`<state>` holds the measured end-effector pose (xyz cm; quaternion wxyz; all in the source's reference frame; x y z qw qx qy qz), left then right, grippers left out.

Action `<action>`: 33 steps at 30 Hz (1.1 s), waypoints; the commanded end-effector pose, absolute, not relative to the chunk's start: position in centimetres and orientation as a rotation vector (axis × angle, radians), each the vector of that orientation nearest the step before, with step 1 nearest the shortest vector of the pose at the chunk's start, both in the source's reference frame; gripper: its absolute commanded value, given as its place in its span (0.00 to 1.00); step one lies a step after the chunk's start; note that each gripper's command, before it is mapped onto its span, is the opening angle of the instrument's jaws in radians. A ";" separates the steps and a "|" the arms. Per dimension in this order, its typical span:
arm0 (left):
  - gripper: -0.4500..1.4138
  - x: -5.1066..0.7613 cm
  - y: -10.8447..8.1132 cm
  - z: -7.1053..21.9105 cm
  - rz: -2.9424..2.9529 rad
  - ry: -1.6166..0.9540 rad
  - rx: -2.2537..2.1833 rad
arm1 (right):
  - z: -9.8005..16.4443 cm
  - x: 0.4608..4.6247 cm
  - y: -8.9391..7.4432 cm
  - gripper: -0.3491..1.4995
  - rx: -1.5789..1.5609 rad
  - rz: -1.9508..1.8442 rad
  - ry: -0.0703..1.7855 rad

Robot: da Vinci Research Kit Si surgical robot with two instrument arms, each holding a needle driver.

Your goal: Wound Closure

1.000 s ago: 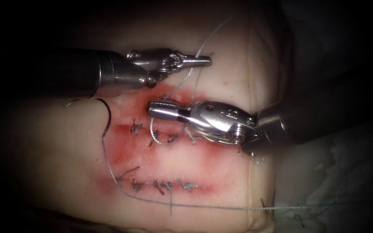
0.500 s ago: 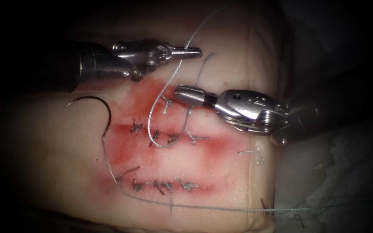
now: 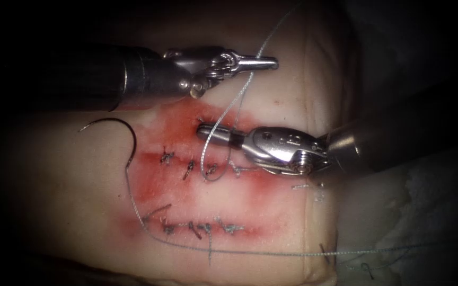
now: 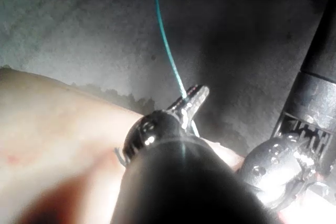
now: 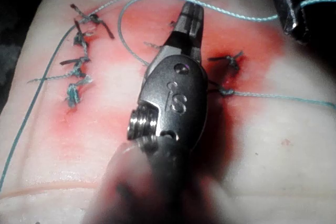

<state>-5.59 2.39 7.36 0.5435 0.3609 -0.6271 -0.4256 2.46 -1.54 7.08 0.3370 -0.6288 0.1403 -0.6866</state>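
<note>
My left tool (image 3: 266, 63) (image 4: 194, 98) reaches in above the tissue (image 3: 271, 206), its jaws shut on the thread (image 3: 223, 114). From there the thread drops across my right tool (image 3: 203, 131) (image 5: 190, 11) and curls down to a stitch (image 3: 210, 171). The right tool's jaws are shut and hold nothing I can make out. They lie low over the red upper cut (image 3: 176, 119), beside a short thread tail (image 3: 200, 119). The curved needle (image 3: 125, 127) lies loose on the tissue to the left of the cuts, held by neither tool and not in the tissue.
Two rows of knotted stitches (image 3: 189, 168) (image 3: 202, 229) cross the red-stained tissue. Thread from the needle's tail (image 3: 133, 212) runs down and along the tissue's near edge to the right. Pale cloth (image 3: 430, 212) lies beyond the tissue's right edge.
The left tool moved right with the thread. The right tool moved left and lower, back under the thread, which now drapes over its jaws. The needle has not moved.
</note>
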 end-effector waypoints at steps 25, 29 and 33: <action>0.31 -5.27 2.1 8.0 -0.986 -1.485 0.769 | 6.8 2.47 -1.4 0.28 -1.757 -1.470 0.248; 0.29 -5.18 2.0 8.0 -0.972 -1.460 0.756 | 6.8 2.45 -1.4 0.31 -1.685 -1.455 0.186; 0.24 -5.10 2.0 8.0 -0.956 -1.459 0.730 | 6.9 2.38 -1.3 0.44 -1.627 -1.457 0.115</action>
